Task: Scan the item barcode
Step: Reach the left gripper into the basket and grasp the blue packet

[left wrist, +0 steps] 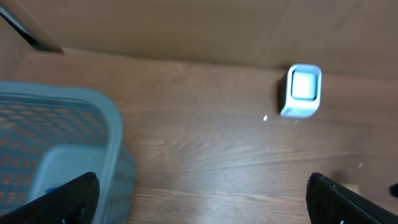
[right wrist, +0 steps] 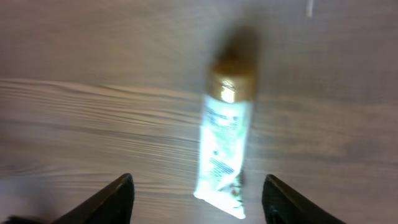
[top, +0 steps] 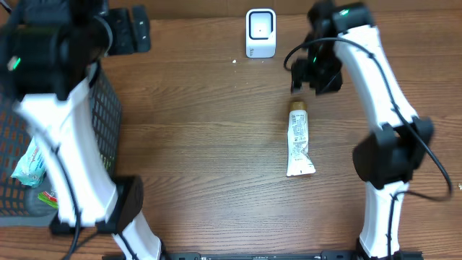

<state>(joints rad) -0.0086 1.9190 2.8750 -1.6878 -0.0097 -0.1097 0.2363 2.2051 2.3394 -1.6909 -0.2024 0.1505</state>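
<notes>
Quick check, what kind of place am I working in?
Probably a mock checkout station: a white scanner stands on the wooden table, a tube lies nearby, and a mesh basket holds packaged goods.

looks like a shop checkout: white barcode scanner (top: 260, 32) on a wood counter (top: 202, 159), shopping basket (top: 107, 115) holding packaged goods.

- The left arm (top: 65, 144) rises from its base at the near left and reaches up to the far left side.
- The left gripper (top: 137, 29) has its jaws wide apart, with nothing between them.
- The right arm (top: 382, 108) is bent at the elbow and reaches forward and inward.
- The right gripper (top: 312, 78) faces down, its jaws parted and gripping nothing.
</notes>
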